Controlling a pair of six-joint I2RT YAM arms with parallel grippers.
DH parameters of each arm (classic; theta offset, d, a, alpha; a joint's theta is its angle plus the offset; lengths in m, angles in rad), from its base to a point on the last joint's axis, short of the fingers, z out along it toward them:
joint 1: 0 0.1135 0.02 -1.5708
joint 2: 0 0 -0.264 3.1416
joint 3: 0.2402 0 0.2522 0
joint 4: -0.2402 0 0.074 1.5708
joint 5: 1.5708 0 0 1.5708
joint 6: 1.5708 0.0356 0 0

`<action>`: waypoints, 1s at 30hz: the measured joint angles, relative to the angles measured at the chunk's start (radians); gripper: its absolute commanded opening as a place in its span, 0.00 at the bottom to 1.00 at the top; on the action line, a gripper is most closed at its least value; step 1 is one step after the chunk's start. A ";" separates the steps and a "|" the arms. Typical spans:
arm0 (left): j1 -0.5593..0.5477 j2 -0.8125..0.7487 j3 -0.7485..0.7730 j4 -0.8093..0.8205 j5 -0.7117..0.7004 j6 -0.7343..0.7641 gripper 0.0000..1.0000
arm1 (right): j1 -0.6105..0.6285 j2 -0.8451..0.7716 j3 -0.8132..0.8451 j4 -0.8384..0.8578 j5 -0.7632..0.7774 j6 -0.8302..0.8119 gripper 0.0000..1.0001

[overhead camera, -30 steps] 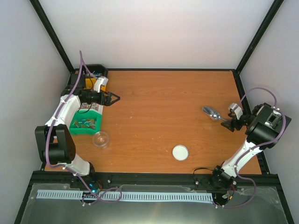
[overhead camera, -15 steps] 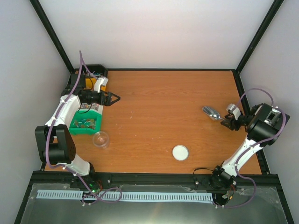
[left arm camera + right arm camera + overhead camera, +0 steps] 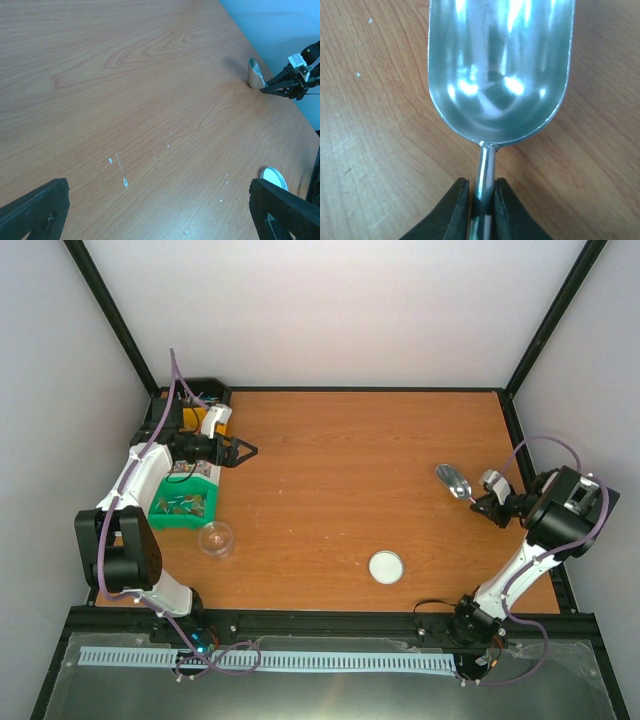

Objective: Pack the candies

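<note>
Several small candies [image 3: 183, 505] lie in a green bin [image 3: 164, 517] at the table's left side. A shiny metal scoop [image 3: 451, 480] rests on the table at the right; the right wrist view shows its empty bowl [image 3: 497, 65] and thin handle [image 3: 485, 167]. My right gripper [image 3: 481, 502] [image 3: 481, 212] is shut on that handle, one black finger [image 3: 452, 212] pressed to each side. My left gripper [image 3: 246, 451] [image 3: 159, 187] hovers open beside the bins with nothing between its fingers. A clear round jar [image 3: 216, 538] stands in front of the green bin.
A white round lid [image 3: 386, 566] [image 3: 274, 177] lies near the front middle of the table. A black bin [image 3: 203, 393] and a yellow one [image 3: 210, 420] sit at the back left, behind the left arm. The left wrist view shows the scoop [image 3: 256, 74] far off.
My right gripper has closed from wide open onto the scoop's handle, and its wrist has shifted slightly left toward the scoop. The left arm has not moved.
</note>
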 measured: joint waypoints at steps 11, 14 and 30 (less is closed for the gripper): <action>0.000 0.002 0.010 -0.043 0.000 0.053 1.00 | 0.060 -0.163 0.007 -0.124 0.030 0.039 0.03; 0.000 0.004 0.031 -0.070 0.000 0.081 1.00 | 0.135 -0.234 0.018 -0.156 0.042 0.070 0.03; -0.068 -0.080 0.031 -0.187 0.020 0.276 1.00 | 0.785 -0.480 0.119 -0.266 0.141 0.330 0.03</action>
